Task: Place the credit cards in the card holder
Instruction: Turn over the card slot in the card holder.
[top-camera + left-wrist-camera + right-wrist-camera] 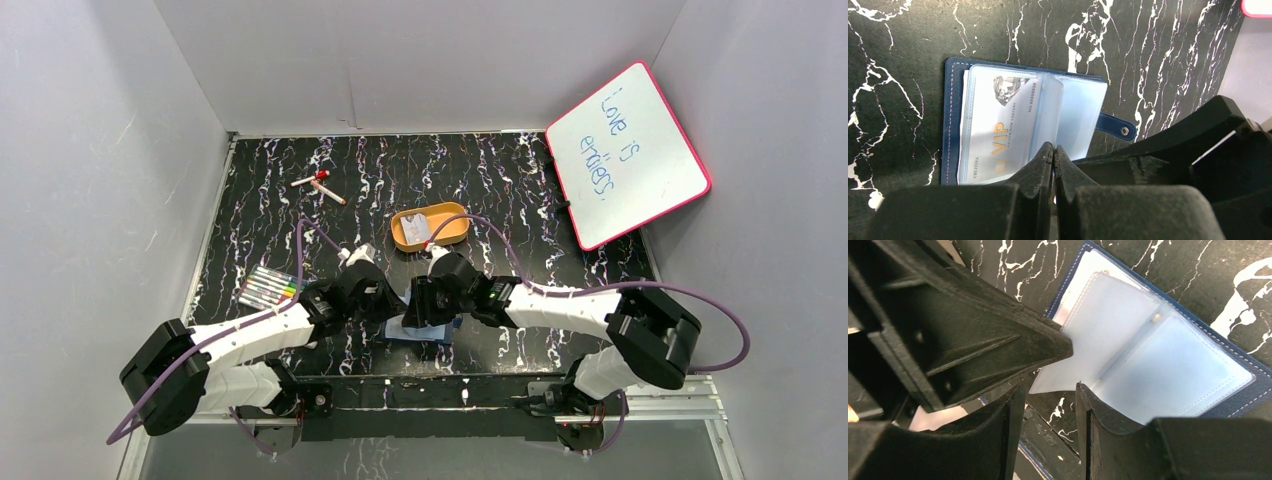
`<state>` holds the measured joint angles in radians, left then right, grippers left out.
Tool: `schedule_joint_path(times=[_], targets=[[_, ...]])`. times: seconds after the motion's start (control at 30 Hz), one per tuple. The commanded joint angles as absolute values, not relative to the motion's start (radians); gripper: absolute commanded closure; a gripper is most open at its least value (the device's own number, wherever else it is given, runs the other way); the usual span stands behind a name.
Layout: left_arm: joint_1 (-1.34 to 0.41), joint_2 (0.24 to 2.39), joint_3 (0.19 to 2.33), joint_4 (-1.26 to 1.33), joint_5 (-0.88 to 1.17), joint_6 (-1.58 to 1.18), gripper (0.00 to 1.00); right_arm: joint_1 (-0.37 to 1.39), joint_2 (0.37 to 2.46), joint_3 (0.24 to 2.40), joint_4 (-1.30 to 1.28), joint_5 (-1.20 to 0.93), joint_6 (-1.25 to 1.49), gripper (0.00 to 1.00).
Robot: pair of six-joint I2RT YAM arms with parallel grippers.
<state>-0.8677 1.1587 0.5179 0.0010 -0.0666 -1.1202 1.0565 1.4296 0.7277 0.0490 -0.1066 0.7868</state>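
- Black, white-veined bench [560,200].
- Open blue card holder [415,332] lying flat near the front edge.
- Orange oval tray [396,232] mid-bench.
- Pack of coloured markers [268,287] at left.
- Two loose pens [318,186] far left.
- Pink-framed whiteboard [628,155] propped at the far right corner.

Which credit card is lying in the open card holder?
The VIP-printed card, among the clear sleeves of the open blue card holder, at the left hand. The other card lies apart in the orange tray.
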Motion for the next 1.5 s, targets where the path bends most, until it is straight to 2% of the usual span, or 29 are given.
schedule_joint_path(times=[0.0, 0.3, 0.43, 0.53, 0.87, 1.23, 1.4, 1.47], targets=[[-0.866, 1.157, 0.543, 0.026, -0.05, -1.114, 1.0, 1.063, 1.454, 0.777, 0.039, -0.06, 0.783, 0.52], [-0.866, 1.144, 0.527, 0.036, -0.039, -1.109, 1.0, 1.063, 1.483, 0.763, 0.043, -0.048, 0.796, 0.59], [-0.866, 1.15, 0.523, 0.037, -0.041, -1.106, 1.0, 1.064, 1.419, 0.704, 0.14, -0.059, 0.8, 0.5], [-0.866, 1.159, 0.523, 0.046, -0.032, -1.106, 1.0, 1.064, 1.392, 0.686, 0.161, -0.047, 0.795, 0.5], [-0.866, 1.16, 0.522, 0.059, -0.027, -1.105, 1.0, 1.064, 1.433, 0.698, 0.16, -0.072, 0.803, 0.68], [-0.866, 1.149, 0.518, 0.043, -0.04, -1.103, 1.0, 1.064, 1.431, 0.699, 0.111, -0.042, 0.811, 1.0], [-0.866, 1.142, 0.525, 0.007, -0.078, -1.088, 0.99, 1.064, 1.401, 0.676, 0.068, -0.017, 0.816, 1.0], [-0.866, 1.132, 0.54, -0.07, -0.117, -1.076, 0.93, 1.064, 1.386, 0.663, 0.04, -0.006, 0.818, 1.0]])
